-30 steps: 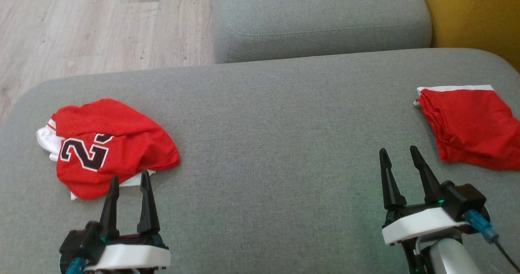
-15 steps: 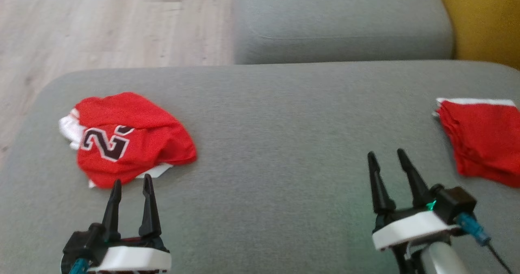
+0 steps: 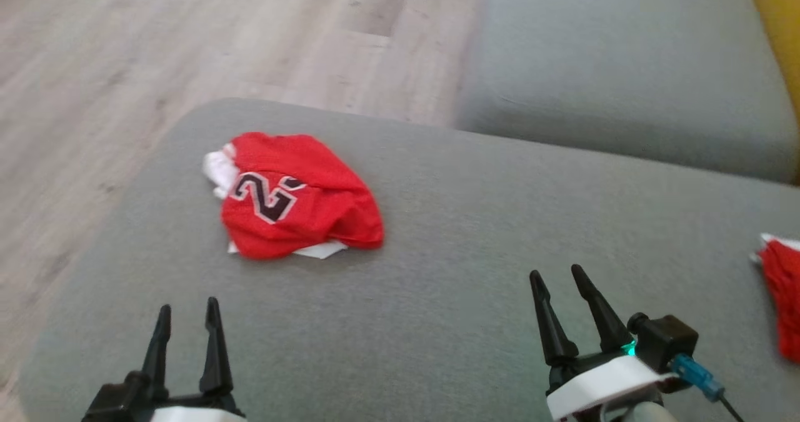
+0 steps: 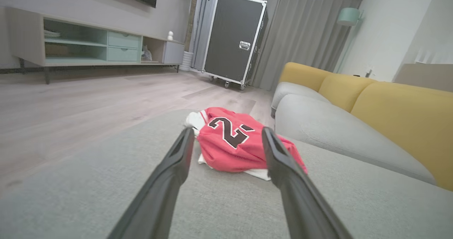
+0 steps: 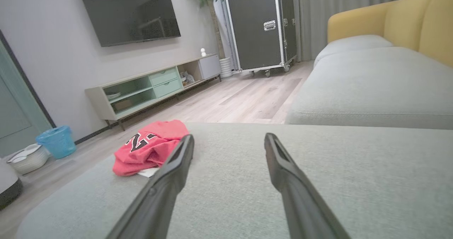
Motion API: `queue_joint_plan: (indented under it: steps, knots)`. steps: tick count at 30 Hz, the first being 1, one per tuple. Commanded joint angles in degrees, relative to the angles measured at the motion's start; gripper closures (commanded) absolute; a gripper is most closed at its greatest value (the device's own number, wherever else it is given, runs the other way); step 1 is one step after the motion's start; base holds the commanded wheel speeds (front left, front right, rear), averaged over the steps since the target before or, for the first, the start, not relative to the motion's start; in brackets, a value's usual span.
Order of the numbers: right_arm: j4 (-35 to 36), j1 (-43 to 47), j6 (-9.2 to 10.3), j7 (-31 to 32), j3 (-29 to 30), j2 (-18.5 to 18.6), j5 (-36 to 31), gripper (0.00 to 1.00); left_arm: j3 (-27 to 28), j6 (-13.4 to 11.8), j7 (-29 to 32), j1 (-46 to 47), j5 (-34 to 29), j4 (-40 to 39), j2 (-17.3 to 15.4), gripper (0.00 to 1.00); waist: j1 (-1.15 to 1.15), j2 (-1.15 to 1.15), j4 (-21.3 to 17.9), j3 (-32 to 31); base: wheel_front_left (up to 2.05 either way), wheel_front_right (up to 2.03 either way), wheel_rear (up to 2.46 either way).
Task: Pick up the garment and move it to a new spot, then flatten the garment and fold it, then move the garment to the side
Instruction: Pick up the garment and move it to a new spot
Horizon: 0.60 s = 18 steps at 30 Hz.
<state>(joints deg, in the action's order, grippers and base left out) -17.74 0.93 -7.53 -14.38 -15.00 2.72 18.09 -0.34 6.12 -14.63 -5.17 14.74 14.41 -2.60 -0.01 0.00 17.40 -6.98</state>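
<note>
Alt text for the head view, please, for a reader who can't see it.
A crumpled red jersey lies untouched on a grey sofa seat. The left gripper and right gripper are open at the bottom edge, short of it. Another red garment lies at the right edge.

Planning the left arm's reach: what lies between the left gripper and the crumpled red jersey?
Nothing but bare grey cushion between the left gripper and the red jersey; the head and left wrist views both show it.
</note>
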Motion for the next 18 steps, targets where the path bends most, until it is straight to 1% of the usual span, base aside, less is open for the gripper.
queue_joint_plan:
  steps: [1, 6, 11, 13, 17, 18]
  knots:
    - [1.8, -1.7, 0.04, -0.6, -1.6, 0.2, 0.5, 0.0, 2.2, 0.3, -0.4, 2.0, -0.9, -2.1, -0.3, 0.0, 0.01, 0.0, 2.3, -1.2, 0.0, 0.0, 0.0]
    - [1.5, -2.4, 0.04, -0.6, -2.8, 0.2, 1.1, 0.0, 3.8, 0.7, -0.4, 1.6, -1.8, -3.1, -0.3, 0.0, 0.01, 0.0, 3.3, -0.9, 0.0, 0.0, 0.0]
    - [1.3, -2.3, 0.04, -0.6, -2.9, 0.2, 1.5, 0.0, 3.8, 0.9, -0.4, 2.1, -3.0, -3.4, -0.3, 0.0, 0.01, 0.0, 3.3, -0.8, 0.0, 0.0, 0.0]
    - [1.4, -2.0, 0.04, -0.6, -2.5, 0.2, 1.5, 0.0, 3.3, 1.1, -0.4, 3.2, -3.6, -3.5, -0.9, 0.0, 0.01, 0.0, 3.0, -0.4, 0.0, 0.0, 0.0]
    - [1.8, -2.3, 0.04, -0.6, -1.7, 0.2, 0.9, 0.0, 0.7, 1.2, -0.4, 8.3, -4.5, -2.6, -3.5, 0.0, 0.01, 0.0, 1.6, 1.8, 0.0, 0.0, 0.0]
    - [1.8, -2.3, 0.04, -0.6, -1.7, 0.2, 0.9, 0.0, 0.7, 1.2, -0.4, 8.3, -4.5, -2.6, -3.5, 0.0, 0.01, 0.0, 1.6, 1.8, 0.0, 0.0, 0.0]
